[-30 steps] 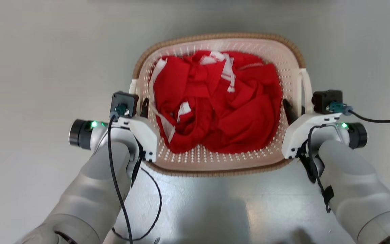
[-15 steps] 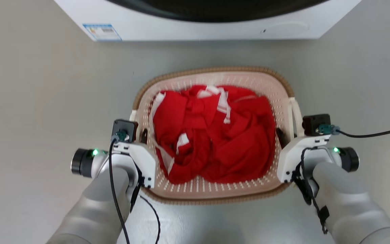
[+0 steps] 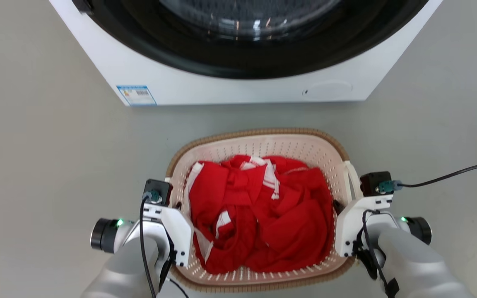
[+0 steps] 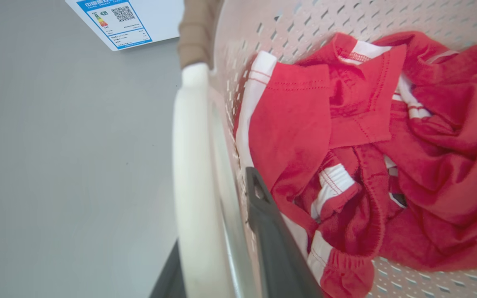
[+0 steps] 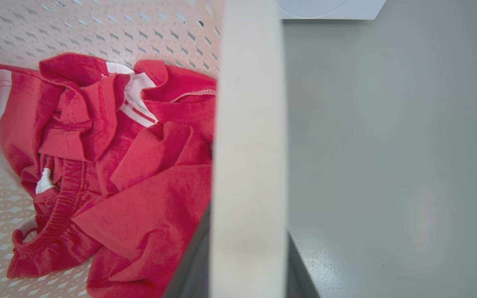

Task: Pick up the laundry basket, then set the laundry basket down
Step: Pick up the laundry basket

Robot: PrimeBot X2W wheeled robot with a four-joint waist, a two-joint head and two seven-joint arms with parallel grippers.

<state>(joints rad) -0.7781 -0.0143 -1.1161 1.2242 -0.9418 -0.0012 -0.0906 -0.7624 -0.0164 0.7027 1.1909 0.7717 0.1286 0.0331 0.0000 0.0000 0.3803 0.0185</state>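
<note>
**A:** Which step is this?

**B:** The carry, I'd judge. The left end effector and the right end effector are each clamped on a white side handle of the cream perforated plastic laundry basket. The basket is just before the white washing machine. I cannot tell whether it is off the grey floor.

**A:** Next?

**B:** Lower it level, then let go on both sides.

**A:** Counts?

**B:** One basket, two handles, two end effectors, one machine and one heap of red-and-white clothes.
</note>
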